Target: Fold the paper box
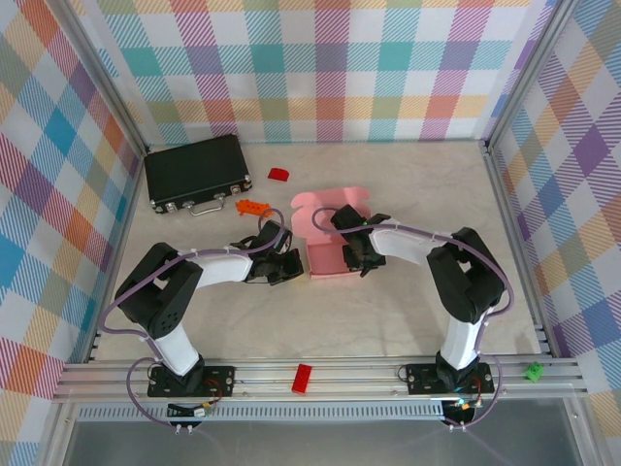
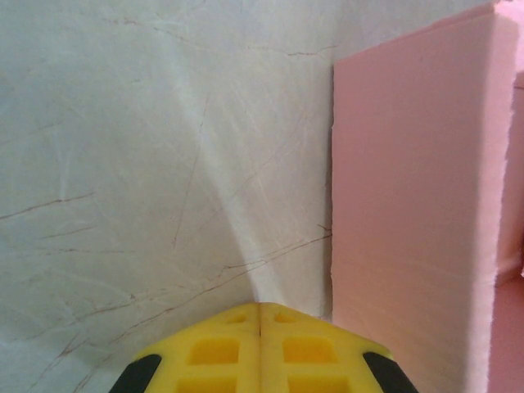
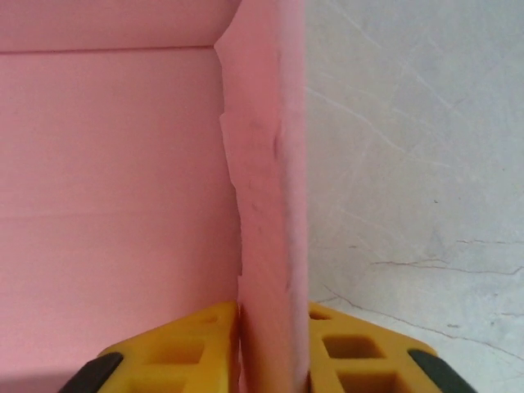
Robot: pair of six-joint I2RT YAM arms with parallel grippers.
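Paper box (image 1: 326, 262) sits on the table (image 1: 408, 320), right of the black case (image 1: 197, 173) and a bit nearer the arm bases than the case is. It's partly built: side walls are up, and the tabbed flap on the far side, level w/ the case's front edge, looks not yet tucked.

Right gripper (image 1: 351, 254) is at the wall of the box farthest from the case. In the wrist view that pink wall runs straight up between the yellow fingers (image 3: 344, 352), one inside the box and one outside. How hard it's clamped on the wall, if at all, I can't tell.

Left gripper (image 1: 287, 269) is on the case side of the box, jaws together on nothing, tips just beside the near wall and low over the table.

Handling, as I read it:
- Thin card, so v. light. It'll slide on the table if pushed from one side only, so brace the opposite side.
- Stiff along the panels, weak at the creases. The wall edge in the right wrist view already looks a little ragged, so a hard pinch will likely dent or tear it.
- Best hold is mid-wall near the top edge, pads flat across the card and clear of corners and tabs.
- Matte surface, so grip shouldn't slip much.
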